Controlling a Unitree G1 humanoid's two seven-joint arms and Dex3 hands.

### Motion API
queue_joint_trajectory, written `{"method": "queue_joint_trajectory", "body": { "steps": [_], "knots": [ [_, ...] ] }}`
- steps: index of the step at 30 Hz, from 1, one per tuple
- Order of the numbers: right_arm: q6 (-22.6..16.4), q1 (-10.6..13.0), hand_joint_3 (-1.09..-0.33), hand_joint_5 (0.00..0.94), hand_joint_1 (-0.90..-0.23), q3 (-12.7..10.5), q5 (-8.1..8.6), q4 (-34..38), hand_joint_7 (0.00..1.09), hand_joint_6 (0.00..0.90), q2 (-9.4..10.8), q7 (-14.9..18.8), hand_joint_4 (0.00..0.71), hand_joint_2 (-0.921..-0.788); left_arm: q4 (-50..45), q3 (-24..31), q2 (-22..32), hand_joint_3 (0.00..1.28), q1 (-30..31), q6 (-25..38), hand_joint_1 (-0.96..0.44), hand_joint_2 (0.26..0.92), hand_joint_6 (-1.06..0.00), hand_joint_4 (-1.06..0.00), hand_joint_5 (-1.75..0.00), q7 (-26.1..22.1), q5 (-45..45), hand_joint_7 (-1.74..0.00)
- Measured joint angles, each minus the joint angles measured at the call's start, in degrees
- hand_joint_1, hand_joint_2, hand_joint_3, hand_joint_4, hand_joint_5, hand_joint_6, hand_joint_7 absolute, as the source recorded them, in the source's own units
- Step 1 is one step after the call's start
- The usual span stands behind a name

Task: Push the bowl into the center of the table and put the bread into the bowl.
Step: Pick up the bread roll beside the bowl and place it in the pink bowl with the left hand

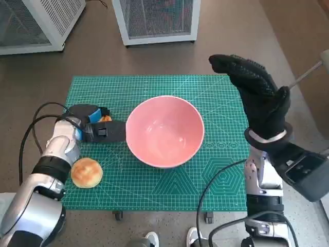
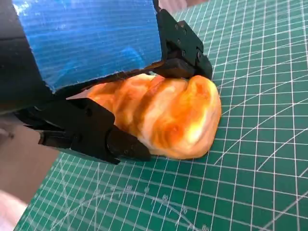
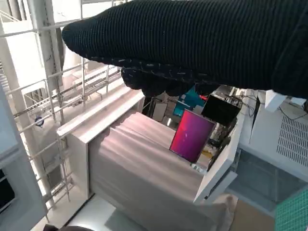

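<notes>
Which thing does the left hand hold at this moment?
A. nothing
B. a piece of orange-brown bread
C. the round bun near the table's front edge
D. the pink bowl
B. In the left wrist view the fingers of the left hand close around the glazed orange-brown bread, which rests on the green mat; the pink bowl and the round bun lie apart from it.

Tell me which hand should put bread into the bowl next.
Left. The left hand already has its fingers around a bread piece beside the pink bowl; the right hand is raised, away from both breads.
</notes>
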Motion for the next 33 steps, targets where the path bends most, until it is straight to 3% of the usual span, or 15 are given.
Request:
{"method": "queue_joint_trajectory", "body": {
  "steps": [10, 19, 25, 33],
  "knots": [
    [0.0, 0.31, -0.661, 0.001, -0.64, 0.03, 0.15, -0.29, 0.02, 0.299, 0.04, 0.01, 0.213, -0.921, 3.31, -0.45, 0.04, 0.16, -1.04, -3.27, 0.0, 0.92, -0.54, -0.58, -1.4, 2.85, 0.06, -1.14],
    [0.09, 0.7, -0.661, 0.001, -0.638, 0.11, 0.45, -0.54, 0.02, 0.294, 0.05, 0.02, 0.213, -0.921, 1.68, 0.23, 1.44, 0.15, -1.29, -4.19, 0.0, 0.921, -0.56, -0.58, -1.33, 0.65, -0.4, -1.2],
    [0.41, 0.95, -0.662, 0.0, -0.637, 0.15, 0.57, -0.74, 0.02, 0.292, 0.05, 0.04, 0.212, -0.921, -8.71, 3.37, 4.15, 0.11, -0.03, -2.85, 0.0, 0.921, -0.59, -0.62, -1.22, -3.49, -2.09, -1.22],
    [0.4, 0.94, -0.661, 0.0, -0.637, 0.17, 0.54, -0.97, 0.02, 0.291, 0.07, 0.03, 0.211, -0.921, -26.42, 9.85, 6.61, 0.09, 3.6, -1.02, 0.0, 0.92, -0.61, -0.67, -1.17, -4.47, -4.71, -1.21]
  ]
}}
